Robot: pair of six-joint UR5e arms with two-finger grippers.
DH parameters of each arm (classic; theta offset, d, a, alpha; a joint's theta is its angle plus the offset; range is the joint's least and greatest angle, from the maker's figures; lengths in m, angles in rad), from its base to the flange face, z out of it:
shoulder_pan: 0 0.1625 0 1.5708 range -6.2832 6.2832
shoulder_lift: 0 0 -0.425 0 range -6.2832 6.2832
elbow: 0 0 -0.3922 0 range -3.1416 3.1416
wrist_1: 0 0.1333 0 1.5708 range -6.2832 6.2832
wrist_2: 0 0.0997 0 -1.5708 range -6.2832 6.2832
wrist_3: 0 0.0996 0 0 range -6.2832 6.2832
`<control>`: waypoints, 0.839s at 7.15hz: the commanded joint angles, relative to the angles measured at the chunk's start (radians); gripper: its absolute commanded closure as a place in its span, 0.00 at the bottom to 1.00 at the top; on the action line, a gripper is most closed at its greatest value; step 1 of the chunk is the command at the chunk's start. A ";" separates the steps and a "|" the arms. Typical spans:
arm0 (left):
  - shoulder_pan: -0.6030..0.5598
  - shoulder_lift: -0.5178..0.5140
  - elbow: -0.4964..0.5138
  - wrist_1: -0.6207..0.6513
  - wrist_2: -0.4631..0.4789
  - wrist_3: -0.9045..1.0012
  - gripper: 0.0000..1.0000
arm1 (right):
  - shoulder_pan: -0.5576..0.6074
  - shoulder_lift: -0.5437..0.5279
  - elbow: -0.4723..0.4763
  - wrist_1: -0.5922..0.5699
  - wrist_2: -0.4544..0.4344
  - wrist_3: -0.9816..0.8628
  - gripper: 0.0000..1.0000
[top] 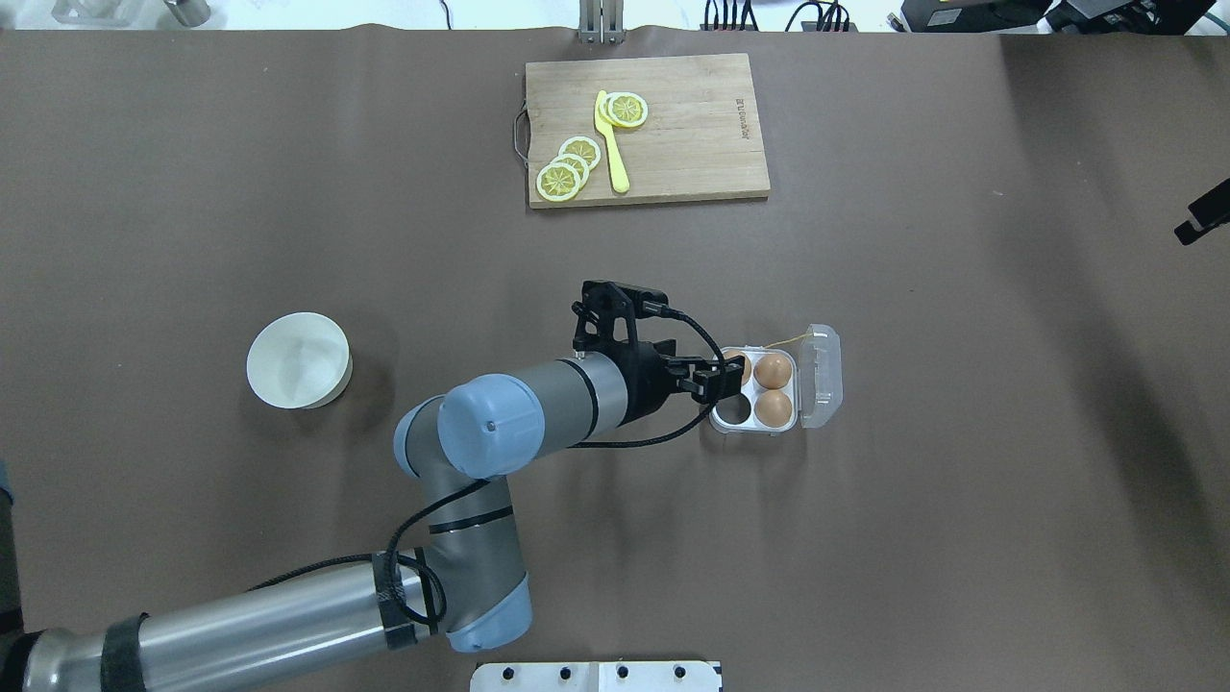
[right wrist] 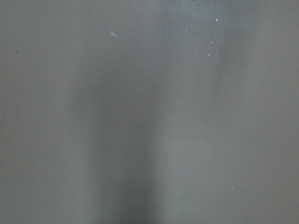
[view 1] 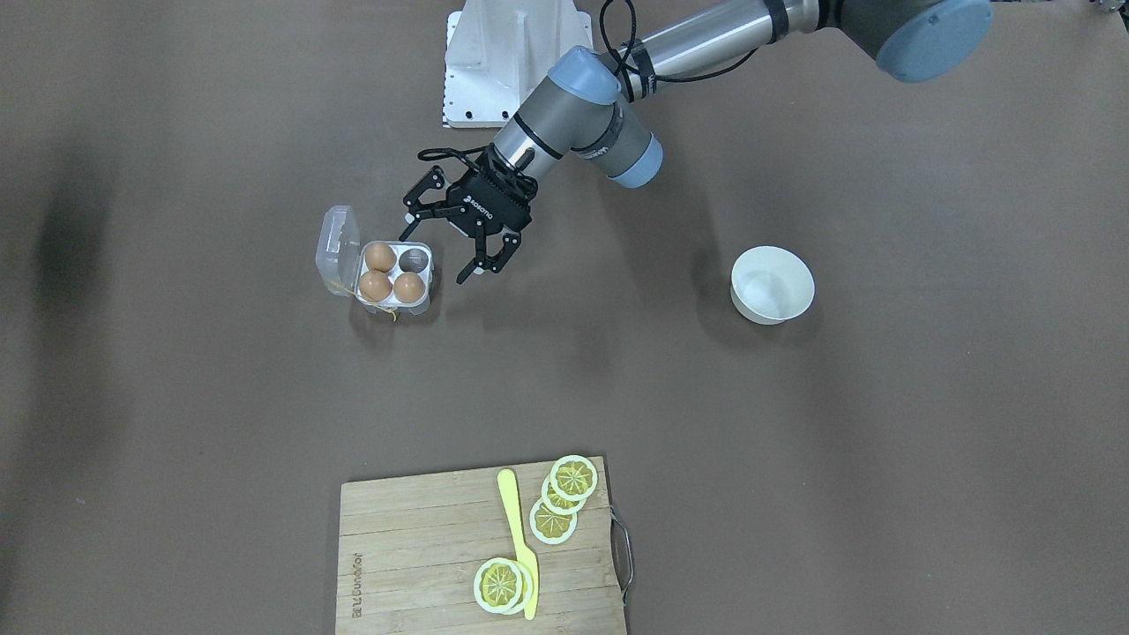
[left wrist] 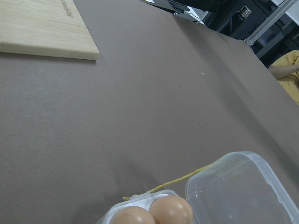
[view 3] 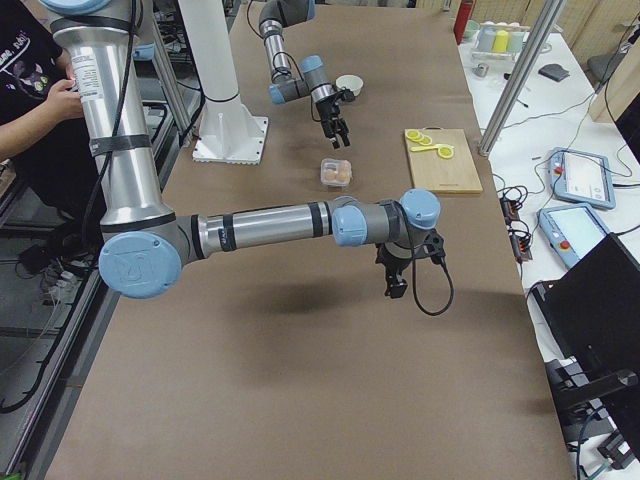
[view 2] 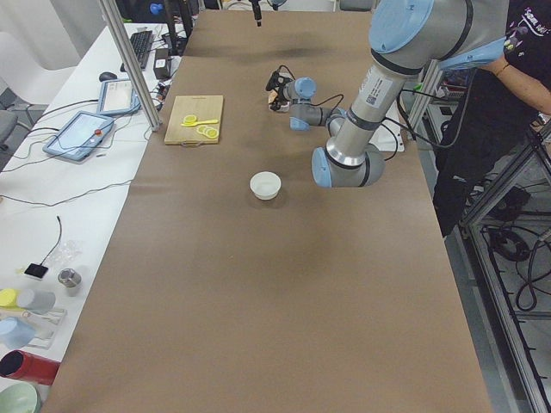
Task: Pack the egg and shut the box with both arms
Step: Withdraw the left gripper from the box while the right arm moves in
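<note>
The box [view 1: 430, 280] is a white-grey four-cell carton, its clear lid [view 1: 338, 238] folded open and a yellow string [view 1: 388, 310] at one edge. Three orange-brown eggs fill three cells, one of them this egg [view 1: 408, 287]; the fourth cell [view 1: 413, 259] is empty. My left gripper [view 1: 435, 258] is open and empty, its fingers spread just above the carton's empty-cell side. Overhead, the gripper [top: 719, 382] partly hides one egg in the box [top: 754, 430]. The left wrist view shows two eggs [left wrist: 170, 210] and the lid [left wrist: 238, 191]. My right gripper [view 3: 395, 282] hovers over bare table, away from the carton; it is open.
A round white bowl [view 1: 772, 284] stands on the table on my left-arm side. A wooden cutting board [view 1: 414, 564] with lemon slices [view 1: 573, 477] and a yellow knife [view 1: 516, 538] lies at the far edge. The white base bracket [view 1: 503, 62] is behind the gripper.
</note>
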 commanded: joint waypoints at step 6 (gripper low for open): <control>-0.685 0.260 -0.151 0.124 -0.911 0.102 0.04 | -0.142 0.088 0.171 0.004 0.133 0.022 0.17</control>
